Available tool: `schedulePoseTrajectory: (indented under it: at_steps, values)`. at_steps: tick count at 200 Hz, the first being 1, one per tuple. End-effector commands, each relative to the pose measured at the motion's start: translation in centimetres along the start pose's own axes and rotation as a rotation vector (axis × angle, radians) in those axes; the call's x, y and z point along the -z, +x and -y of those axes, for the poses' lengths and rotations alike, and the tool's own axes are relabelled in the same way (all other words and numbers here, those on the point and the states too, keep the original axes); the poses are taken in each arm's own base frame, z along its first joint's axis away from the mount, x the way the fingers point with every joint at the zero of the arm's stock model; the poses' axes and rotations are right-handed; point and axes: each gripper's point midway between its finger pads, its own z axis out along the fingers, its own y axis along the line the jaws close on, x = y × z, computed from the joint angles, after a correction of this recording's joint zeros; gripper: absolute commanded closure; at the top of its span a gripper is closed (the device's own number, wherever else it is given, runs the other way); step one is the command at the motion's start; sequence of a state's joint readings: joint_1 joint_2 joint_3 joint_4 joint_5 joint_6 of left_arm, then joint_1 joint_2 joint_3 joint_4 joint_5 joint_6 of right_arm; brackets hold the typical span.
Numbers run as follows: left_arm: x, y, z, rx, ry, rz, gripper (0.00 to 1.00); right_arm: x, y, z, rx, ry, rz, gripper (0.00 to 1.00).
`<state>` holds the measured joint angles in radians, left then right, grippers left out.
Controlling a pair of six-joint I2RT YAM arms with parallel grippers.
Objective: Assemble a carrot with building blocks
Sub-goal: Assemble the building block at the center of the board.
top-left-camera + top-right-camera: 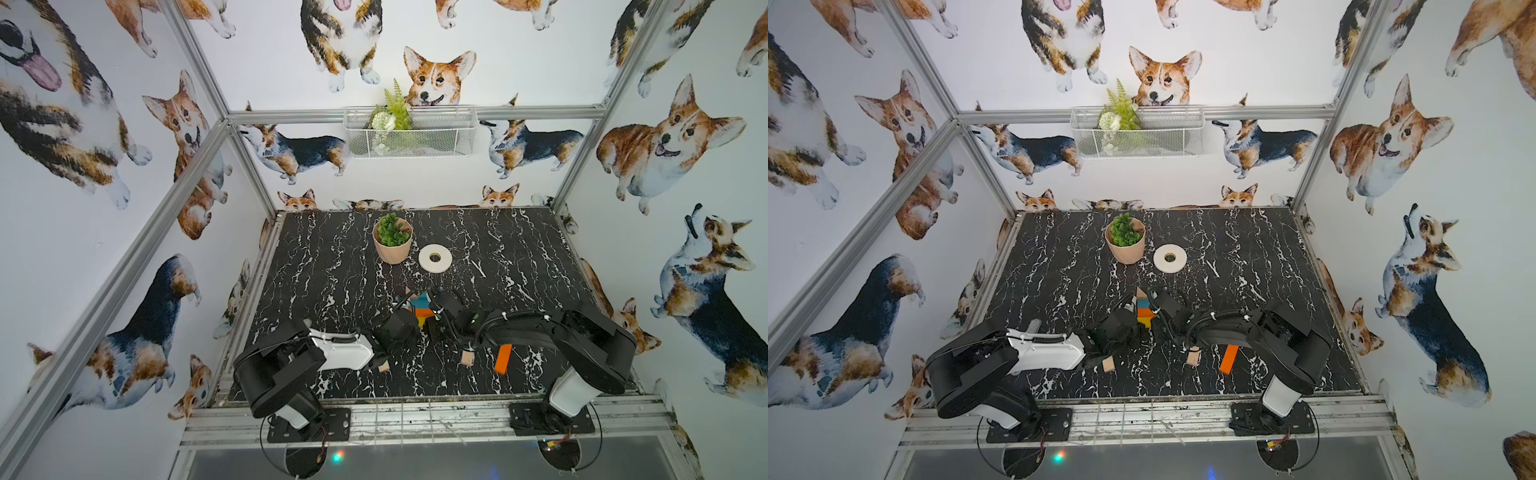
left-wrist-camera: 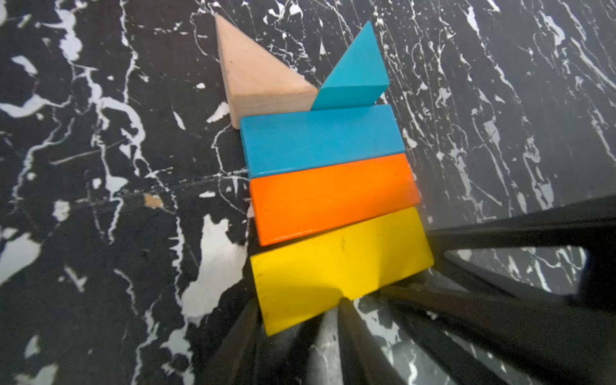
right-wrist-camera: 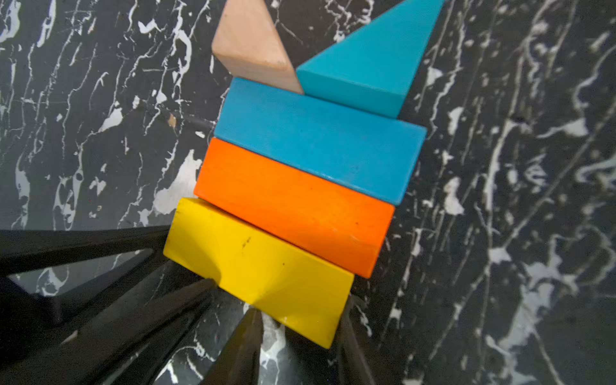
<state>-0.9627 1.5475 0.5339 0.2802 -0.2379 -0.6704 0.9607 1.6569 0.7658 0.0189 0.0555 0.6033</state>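
2 arms inward, left claw (image 2: 296, 310) and right claw (image 3: 300, 310) low, side by side, jaws partly apart

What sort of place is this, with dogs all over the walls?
Probably a small robot training booth: two arms bolted at a marble-patterned table, enclosed by a metal frame and corgi wallpaper, with building blocks laid out.

- I see a potted green plant (image 1: 392, 240) in a beige pot, upright toward the far side of the black marble-patterned tabletop (image 1: 324, 257).
- A white tape roll (image 1: 435, 258) lies flat just beside the pot.
- A white wire basket (image 1: 449, 139) hangs on the back rail, holding a fern sprig (image 1: 397, 104).
- Corgi-print wallpaper (image 1: 438, 77) covers my walls.
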Motion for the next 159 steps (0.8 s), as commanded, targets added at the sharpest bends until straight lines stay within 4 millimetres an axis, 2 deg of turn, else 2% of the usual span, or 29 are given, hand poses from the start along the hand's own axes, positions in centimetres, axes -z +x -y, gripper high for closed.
schedulePoseTrajectory:
  at_steps: [1,70,159]
  values:
    - [0.7,-0.6,3.6,0.015,0.179,-0.002,0.58,0.1,1.9,-4.4,0.019,-0.220,-0.111,0.59]
    - [0.1,-0.5,3.8,0.026,0.205,-0.004,0.57,0.6,1.9,-4.1,0.017,-0.211,-0.104,0.59]
    - [0.3,-0.9,4.3,0.036,0.229,0.004,0.57,0.2,1.9,-2.9,0.024,-0.164,-0.104,0.59]
